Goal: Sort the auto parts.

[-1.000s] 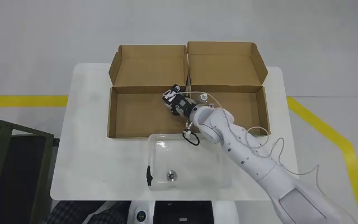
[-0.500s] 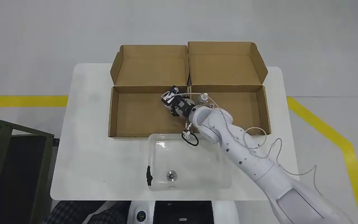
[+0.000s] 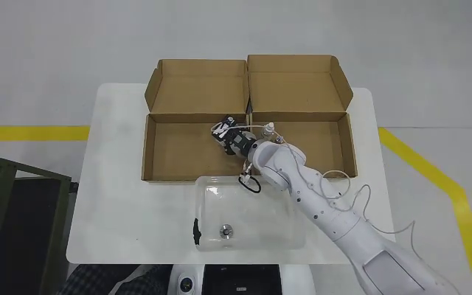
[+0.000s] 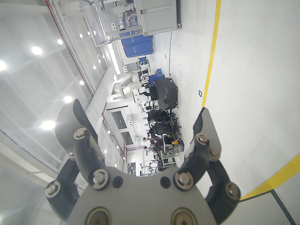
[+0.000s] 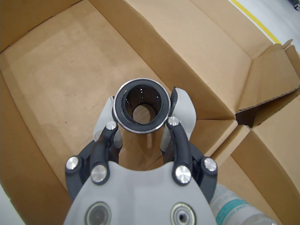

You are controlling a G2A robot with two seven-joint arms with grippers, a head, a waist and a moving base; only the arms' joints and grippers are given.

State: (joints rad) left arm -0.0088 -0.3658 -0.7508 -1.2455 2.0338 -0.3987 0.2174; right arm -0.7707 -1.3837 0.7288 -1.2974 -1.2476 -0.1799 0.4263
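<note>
On the white worktop (image 3: 118, 184) the left cardboard box (image 3: 184, 151) lies open. The right tool (image 5: 143, 101) hangs over its far right corner, clamped on a black, metal-rimmed bearing sleeve (image 5: 142, 94). The left tool (image 4: 140, 108) stands apart, holding nothing.

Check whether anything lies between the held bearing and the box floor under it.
Nothing visible does. The right gripper holds the bearing over the cardboard box, near its wall beside the other box, and the floor beneath is bare.
</note>
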